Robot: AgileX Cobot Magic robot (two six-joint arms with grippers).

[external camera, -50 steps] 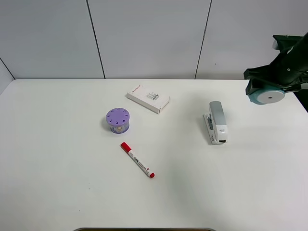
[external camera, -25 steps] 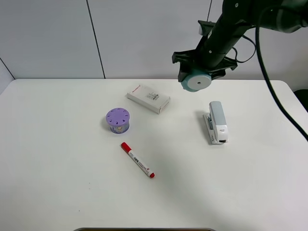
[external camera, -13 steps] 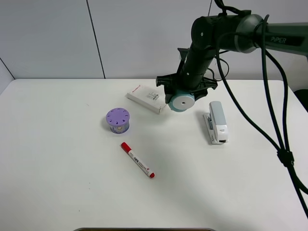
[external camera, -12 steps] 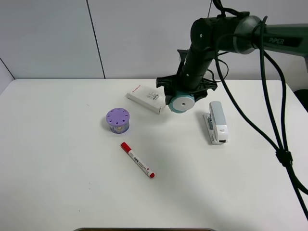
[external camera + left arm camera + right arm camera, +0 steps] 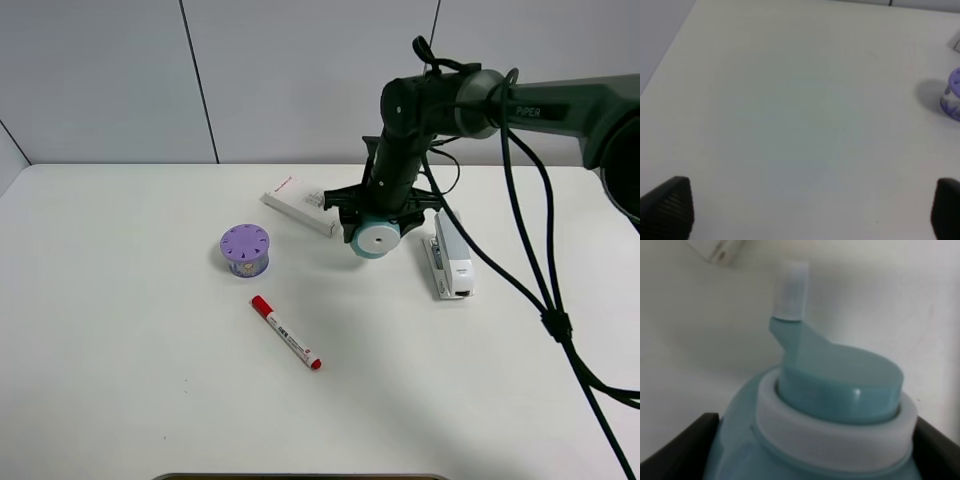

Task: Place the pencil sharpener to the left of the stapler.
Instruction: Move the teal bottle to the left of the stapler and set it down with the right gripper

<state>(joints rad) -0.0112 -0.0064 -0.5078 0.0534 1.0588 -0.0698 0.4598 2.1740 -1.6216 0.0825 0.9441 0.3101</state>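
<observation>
The teal pencil sharpener with its flat white round face hangs low over the table, just left of the silver-grey and white stapler. My right gripper is shut on it from above. In the right wrist view the pencil sharpener fills the picture, with its teal crank and white handle knob on top, and a black fingertip presses each side. My left gripper stands open over bare table, only its two dark fingertips showing; it is out of the exterior view.
A flat white box lies just left of and behind the sharpener. A purple round holed container stands further left, also at the edge of the left wrist view. A red-capped marker lies in front of it.
My right arm has swung in from the far right with the sharpener, crossed above the stapler and come down to just above the table on the stapler's left.
</observation>
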